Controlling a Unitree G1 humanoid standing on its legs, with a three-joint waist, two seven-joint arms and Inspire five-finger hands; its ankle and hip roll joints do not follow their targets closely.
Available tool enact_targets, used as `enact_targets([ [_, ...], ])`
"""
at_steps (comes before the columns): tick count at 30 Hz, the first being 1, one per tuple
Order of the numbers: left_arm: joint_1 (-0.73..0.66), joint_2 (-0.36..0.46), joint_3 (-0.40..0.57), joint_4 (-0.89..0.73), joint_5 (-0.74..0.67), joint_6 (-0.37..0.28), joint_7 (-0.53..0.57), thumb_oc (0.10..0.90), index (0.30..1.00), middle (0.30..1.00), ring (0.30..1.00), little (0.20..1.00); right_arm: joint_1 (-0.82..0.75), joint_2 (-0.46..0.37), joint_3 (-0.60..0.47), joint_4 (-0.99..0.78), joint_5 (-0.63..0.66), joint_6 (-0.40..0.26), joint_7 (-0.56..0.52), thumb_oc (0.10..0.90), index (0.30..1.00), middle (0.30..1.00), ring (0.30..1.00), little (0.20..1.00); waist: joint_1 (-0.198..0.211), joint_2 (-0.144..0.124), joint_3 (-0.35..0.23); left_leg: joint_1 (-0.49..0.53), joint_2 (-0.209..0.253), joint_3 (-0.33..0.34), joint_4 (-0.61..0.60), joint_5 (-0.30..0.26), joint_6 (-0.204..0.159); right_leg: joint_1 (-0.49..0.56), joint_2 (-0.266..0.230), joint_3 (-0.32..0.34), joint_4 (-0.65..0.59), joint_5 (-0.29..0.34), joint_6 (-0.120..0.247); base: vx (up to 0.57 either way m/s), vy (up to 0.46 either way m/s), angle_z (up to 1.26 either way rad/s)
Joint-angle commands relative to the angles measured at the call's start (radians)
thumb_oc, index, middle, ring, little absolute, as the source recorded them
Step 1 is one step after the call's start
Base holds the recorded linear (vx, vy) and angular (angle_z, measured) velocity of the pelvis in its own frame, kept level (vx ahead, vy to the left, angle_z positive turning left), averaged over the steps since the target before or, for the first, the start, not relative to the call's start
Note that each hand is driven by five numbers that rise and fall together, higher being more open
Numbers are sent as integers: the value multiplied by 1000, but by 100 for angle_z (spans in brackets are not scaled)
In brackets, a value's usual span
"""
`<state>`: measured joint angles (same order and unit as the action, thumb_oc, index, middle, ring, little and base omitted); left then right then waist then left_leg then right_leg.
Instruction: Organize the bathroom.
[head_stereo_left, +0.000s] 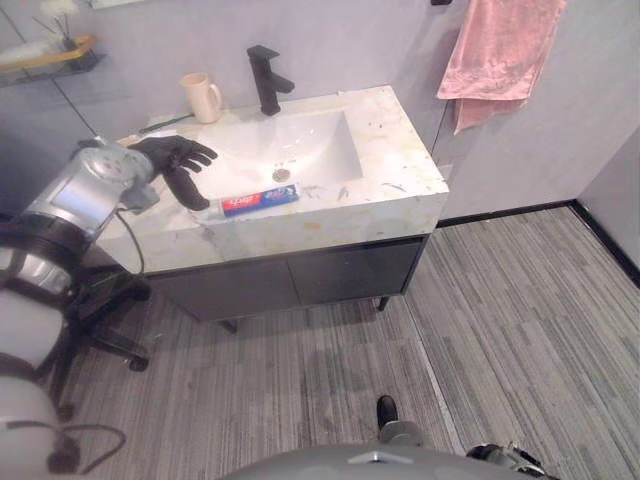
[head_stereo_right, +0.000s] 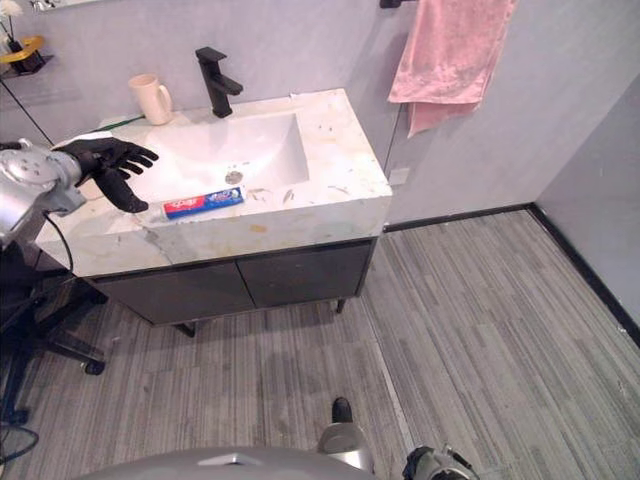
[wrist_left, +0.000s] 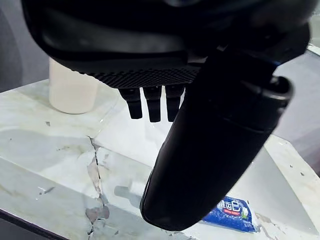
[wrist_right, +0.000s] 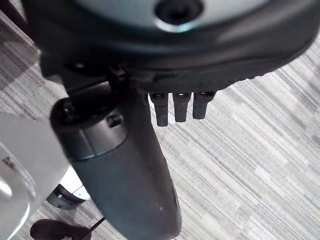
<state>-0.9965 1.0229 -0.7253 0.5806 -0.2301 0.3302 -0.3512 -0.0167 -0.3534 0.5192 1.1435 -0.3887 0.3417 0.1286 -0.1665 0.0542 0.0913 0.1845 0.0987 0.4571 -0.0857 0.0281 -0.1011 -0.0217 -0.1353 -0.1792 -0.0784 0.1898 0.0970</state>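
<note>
A red, white and blue toothpaste tube (head_stereo_left: 260, 199) lies flat on the marble counter (head_stereo_left: 400, 170), at the front rim of the white basin (head_stereo_left: 290, 145). My left hand (head_stereo_left: 175, 160) hovers open over the counter's left part, just left of the tube, with its thumb (wrist_left: 210, 150) pointing down near the tube's end (wrist_left: 232, 214) and not touching it. A cream cup (head_stereo_left: 203, 97) stands at the back left, and a thin green toothbrush (head_stereo_left: 165, 122) lies beside it. My right hand (wrist_right: 130, 170) hangs open above the striped floor, holding nothing.
A black faucet (head_stereo_left: 268, 78) rises behind the basin. A pink towel (head_stereo_left: 500, 55) hangs on the wall to the right. A small shelf (head_stereo_left: 50, 55) with a yellow tray is at the far left. A black office chair (head_stereo_left: 100, 310) stands left of the dark cabinet (head_stereo_left: 300, 275).
</note>
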Motion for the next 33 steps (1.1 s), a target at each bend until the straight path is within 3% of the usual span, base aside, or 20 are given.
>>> enact_targets([
  [1,-105,45,143,50,78,-34,52,800,900,900,900,900,-34,-26,32,62,-66,65,5,800,900,900,900,900,2,-1,-2,-10,-66,-27,50,-83,82,31,32,4,-9,-95,63,0,0,0],
  [26,-18,-1,178,46,123,-8,50,800,900,900,900,900,-22,-21,30,81,-118,120,-5,800,900,900,900,900,-8,-3,-4,-10,-66,-15,49,-83,87,21,34,26,-9,-88,66,0,0,-1],
  [33,18,-16,187,45,141,-37,59,800,900,900,900,900,-23,-16,30,107,-119,110,-19,800,900,900,900,900,-8,3,0,-12,-66,-14,54,-87,89,20,33,29,-9,-88,64,6,4,0],
])
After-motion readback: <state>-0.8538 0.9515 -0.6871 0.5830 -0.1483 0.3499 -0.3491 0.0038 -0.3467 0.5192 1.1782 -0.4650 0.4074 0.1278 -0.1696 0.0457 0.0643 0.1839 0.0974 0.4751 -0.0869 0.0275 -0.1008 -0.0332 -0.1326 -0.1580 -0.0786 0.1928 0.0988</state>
